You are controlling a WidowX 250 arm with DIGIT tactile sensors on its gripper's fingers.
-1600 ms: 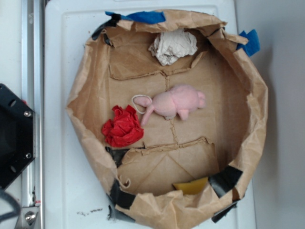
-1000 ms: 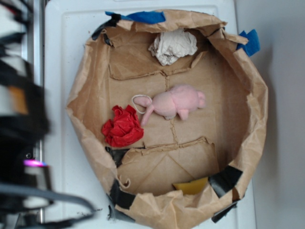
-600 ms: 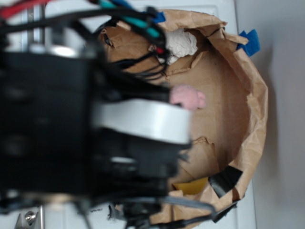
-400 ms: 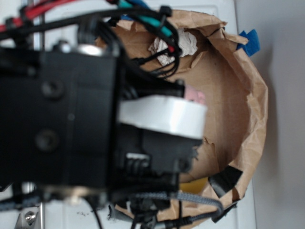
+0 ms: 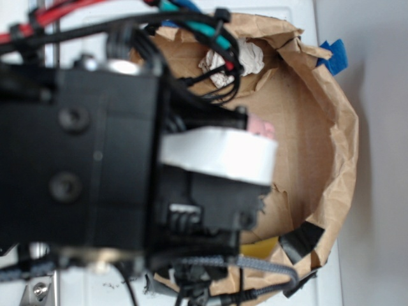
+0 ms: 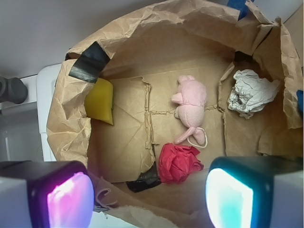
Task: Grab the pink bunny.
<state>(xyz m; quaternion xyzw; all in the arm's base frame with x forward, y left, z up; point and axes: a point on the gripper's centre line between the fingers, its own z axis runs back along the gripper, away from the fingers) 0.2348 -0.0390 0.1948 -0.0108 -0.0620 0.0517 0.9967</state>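
My claw (image 6: pixel 147 194) hangs with its pads apart and empty above the crumpled brown paper bin (image 6: pixel 71 118), the pale-pink plush bunny (image 6: pixel 191 102) not yet grasped.

The big black robot arm (image 5: pixel 108 166) fills most of the picture and hides the middle of the brown paper bin (image 5: pixel 331 127). A bit of the pink bunny (image 5: pixel 261 126) peeks out beside it. A white paper wad (image 5: pixel 245 57) sits near the top.

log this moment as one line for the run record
phase: approach | gripper: open, above bin, holding nothing | pink bunny: lying on bin floor, untouched | red cloth wad: touching bunny's ear
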